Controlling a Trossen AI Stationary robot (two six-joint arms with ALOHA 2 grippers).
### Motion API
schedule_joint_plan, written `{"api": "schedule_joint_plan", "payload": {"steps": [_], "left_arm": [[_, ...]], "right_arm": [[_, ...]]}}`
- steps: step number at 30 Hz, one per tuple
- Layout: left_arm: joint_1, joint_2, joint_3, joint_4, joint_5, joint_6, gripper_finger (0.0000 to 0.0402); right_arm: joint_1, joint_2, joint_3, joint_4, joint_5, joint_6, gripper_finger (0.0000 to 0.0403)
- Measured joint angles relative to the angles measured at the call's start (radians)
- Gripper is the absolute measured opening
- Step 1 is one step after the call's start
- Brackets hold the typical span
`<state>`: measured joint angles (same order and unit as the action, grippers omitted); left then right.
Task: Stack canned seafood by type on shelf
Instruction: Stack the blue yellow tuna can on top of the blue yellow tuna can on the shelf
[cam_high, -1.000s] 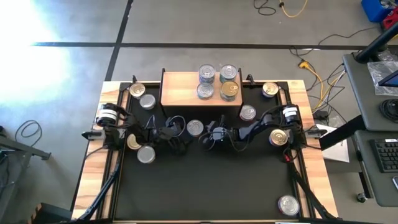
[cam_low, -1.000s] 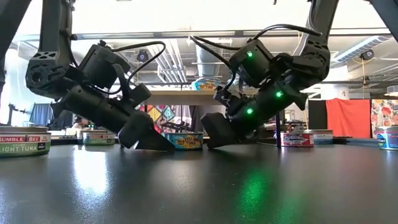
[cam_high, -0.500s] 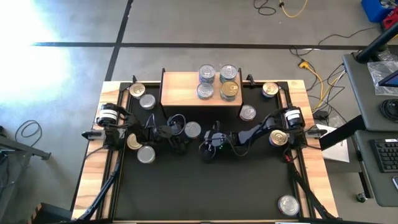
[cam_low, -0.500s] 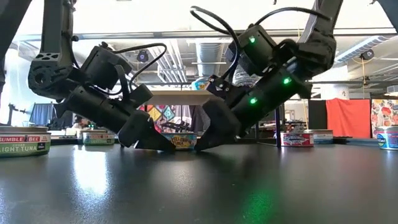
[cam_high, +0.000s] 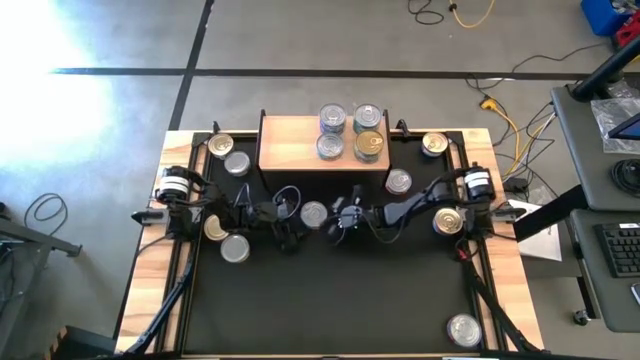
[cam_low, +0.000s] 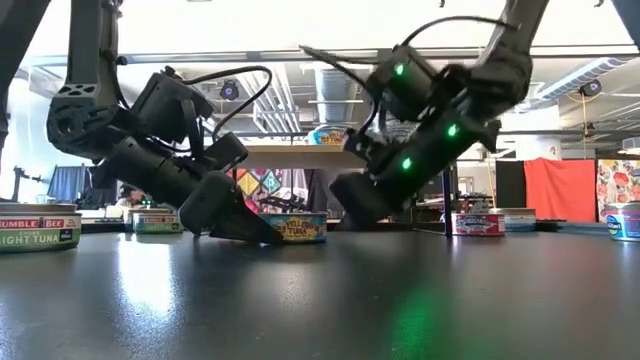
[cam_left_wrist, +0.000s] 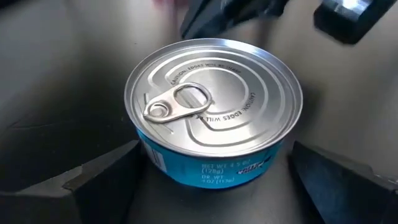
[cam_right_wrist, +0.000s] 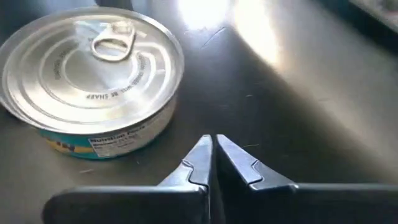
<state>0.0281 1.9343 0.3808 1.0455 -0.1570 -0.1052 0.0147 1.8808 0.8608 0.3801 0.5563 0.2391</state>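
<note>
A silver-lidded tin (cam_high: 313, 213) sits mid-table, at 6 o'clock from the shelf (cam_high: 290, 143), where four tins (cam_high: 350, 132) already stand. The left gripper (cam_high: 296, 216) straddles it with jaws wide apart, likely lined up to clamp. The right gripper (cam_high: 335, 219), jaws pressed together, lies just at the tin's 3 o'clock, probably having steadied or nudged it

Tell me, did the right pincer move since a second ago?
Yes. The shut right pincer swung left toward the silver-lid can half a second ago, then drew back right and slightly toward the shelf, ending beside the can.
</note>
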Motion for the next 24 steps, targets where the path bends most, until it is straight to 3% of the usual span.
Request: {"api": "schedule_joint_plan", "payload": {"steps": [9,15,24], "left_arm": [[-0.003,0.000,0.000,0.004,-0.040,-0.015,0.0400],[-0.002,0.009,0.012,0.028,0.009,-0.060,0.0400],[-0.023,0.124,0.012,0.205,-0.107,-0.080,0.0401]], "right_arm": [[-0.006,0.103,0.051,0.150,-0.137,0.018,0.0013],[0.014,0.135,0.100,0.133,-0.144,0.041,0.0013],[0.024,0.143,0.095,0.150,-0.146,0.079,0.0013]]}}
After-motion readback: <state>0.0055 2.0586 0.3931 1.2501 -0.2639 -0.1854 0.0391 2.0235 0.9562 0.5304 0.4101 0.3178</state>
